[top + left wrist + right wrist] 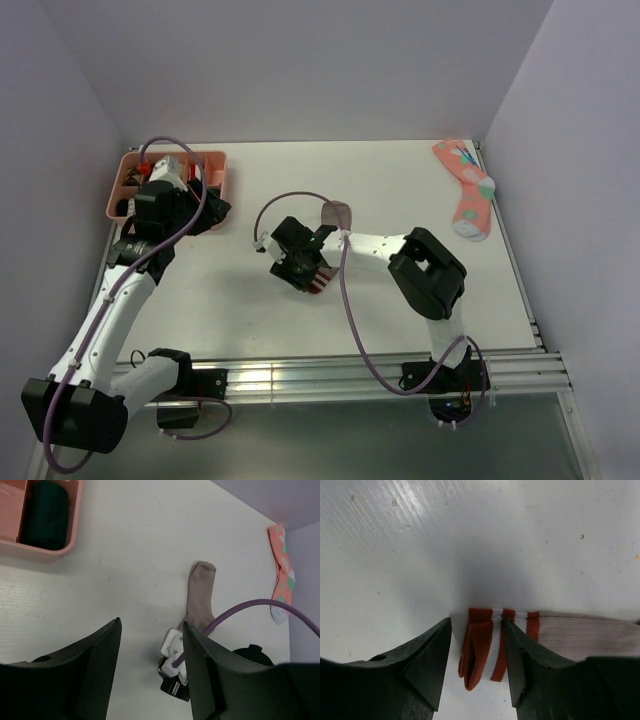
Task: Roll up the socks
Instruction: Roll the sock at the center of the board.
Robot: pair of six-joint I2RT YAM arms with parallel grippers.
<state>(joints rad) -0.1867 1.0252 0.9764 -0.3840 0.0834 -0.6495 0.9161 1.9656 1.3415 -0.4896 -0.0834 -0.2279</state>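
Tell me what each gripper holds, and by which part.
Nothing is held. The left gripper hangs open over the table; the right gripper stands open around the striped cuff of the brown sock, not clamping it.

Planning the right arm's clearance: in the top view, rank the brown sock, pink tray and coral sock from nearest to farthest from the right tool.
1. The brown sock, under the right tool, mid-table.
2. The pink tray, far left.
3. The coral sock, far right corner.

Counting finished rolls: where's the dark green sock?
Left wrist view, top left: the dark green sock sits rolled in the pink tray.
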